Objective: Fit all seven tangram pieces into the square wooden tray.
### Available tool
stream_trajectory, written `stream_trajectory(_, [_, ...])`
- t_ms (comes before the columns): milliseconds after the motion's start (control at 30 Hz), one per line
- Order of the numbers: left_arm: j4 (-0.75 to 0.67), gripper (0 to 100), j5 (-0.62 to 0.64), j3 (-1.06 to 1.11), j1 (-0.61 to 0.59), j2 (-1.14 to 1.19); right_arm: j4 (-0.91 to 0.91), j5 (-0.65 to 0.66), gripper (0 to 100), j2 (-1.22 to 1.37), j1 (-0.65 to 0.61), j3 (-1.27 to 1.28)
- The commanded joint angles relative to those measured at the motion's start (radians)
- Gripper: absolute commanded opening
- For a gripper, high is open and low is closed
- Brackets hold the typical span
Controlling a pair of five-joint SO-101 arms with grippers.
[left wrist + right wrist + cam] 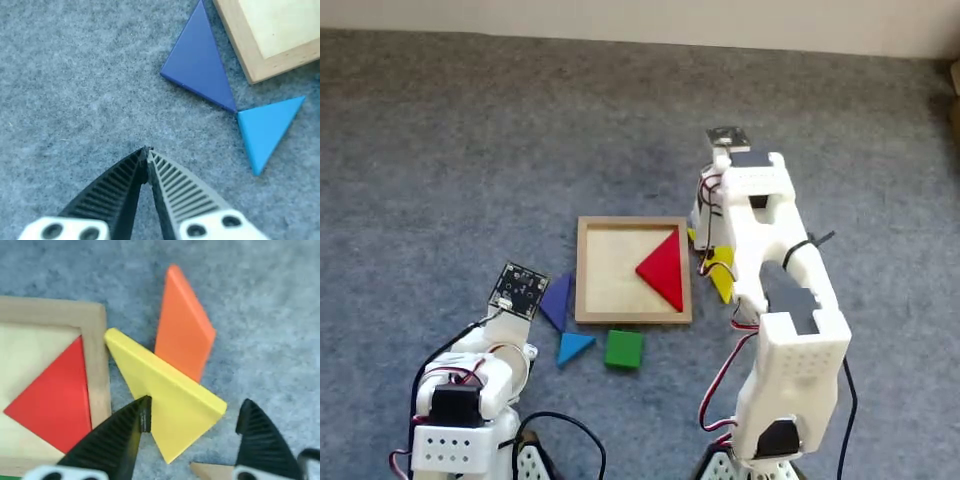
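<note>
Straddling the yellow wooden triangle (165, 385) just beside the square wooden tray (97, 355), right gripper (196, 407) wide open, seemingly poised to grip; left gripper (148, 150) closed, empty, off the tray's opposite side.

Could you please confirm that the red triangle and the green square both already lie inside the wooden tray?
Not quite. The red triangle does lie inside the wooden tray, but the green square sits on the carpet outside it, beside the tray's edge nearest the arms. The high view shows this.

Pale wooden tray (583, 270), fuzzy carpet (440, 150)
</note>
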Motion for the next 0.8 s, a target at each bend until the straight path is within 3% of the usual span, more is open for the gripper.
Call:
stream_trajectory(0, [0.005,1,-0.012,0.019,-0.008,-0.050,0.007,0.012,24.1,-0.005,-0.008,-0.030])
stream_trajectory(100, [0.005,1,-0.012,0.019,-0.008,-0.050,0.012,0.012,23.0,-0.005,-0.027,-0.030])
stream_trajectory(400, [0.005,1,-0.012,0.019,-0.008,-0.050,0.110,0.014,5.7,-0.008,-0.042,-0.039])
stream_trajectory(533, [0.005,1,-0.012,0.019,-0.008,-0.050,0.113,0.097,0.6,-0.025,-0.045,-0.038])
stream_trajectory(767, [0.005,1,-0.012,0.019,-0.008,-0.050,0.105,0.124,0.5,-0.153,-0.045,-0.031])
